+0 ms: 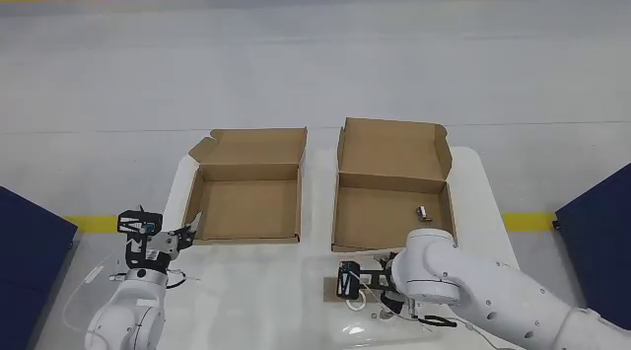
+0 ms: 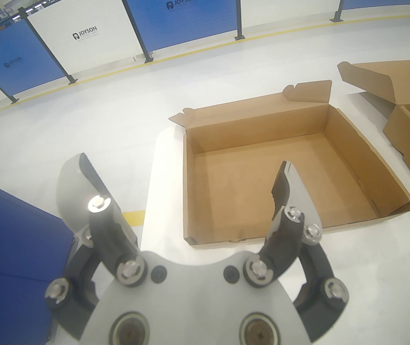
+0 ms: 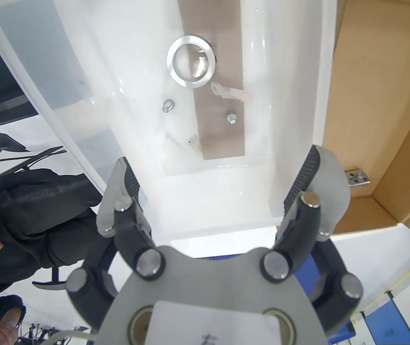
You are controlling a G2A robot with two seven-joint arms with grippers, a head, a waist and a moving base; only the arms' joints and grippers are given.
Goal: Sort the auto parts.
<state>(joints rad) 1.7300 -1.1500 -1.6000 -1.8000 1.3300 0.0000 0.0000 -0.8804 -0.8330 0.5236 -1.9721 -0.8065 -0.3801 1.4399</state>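
The right pincer (image 3: 219,161) hovers over the translucent white plastic tray (image 3: 136,84) at the near edge of the white tabletop (image 1: 246,271), fingers spread wide apart, nothing between them. Down in the tray lie a shiny silver metal ring (image 3: 191,61), a small silver bolt (image 3: 168,105), a second bolt (image 3: 231,118), and a pale pink plastic clip (image 3: 231,92) just beside the ring. One small silver metal bracket (image 3: 358,177) already sits in the right-hand brown cardboard box (image 3: 370,73), near a corner. Across the tabletop the left pincer (image 2: 183,163) hangs apart too, empty, in front of the left-hand brown cardboard box (image 2: 262,181), with no part in it yet.

This looks like the picking step: one part sorted, four waiting. The next move calls for a straight descent into the tray onto a single piece. The ring lies flat and thin, so the fingers would have to straddle its rim. The bolts are small and may roll away when touched.
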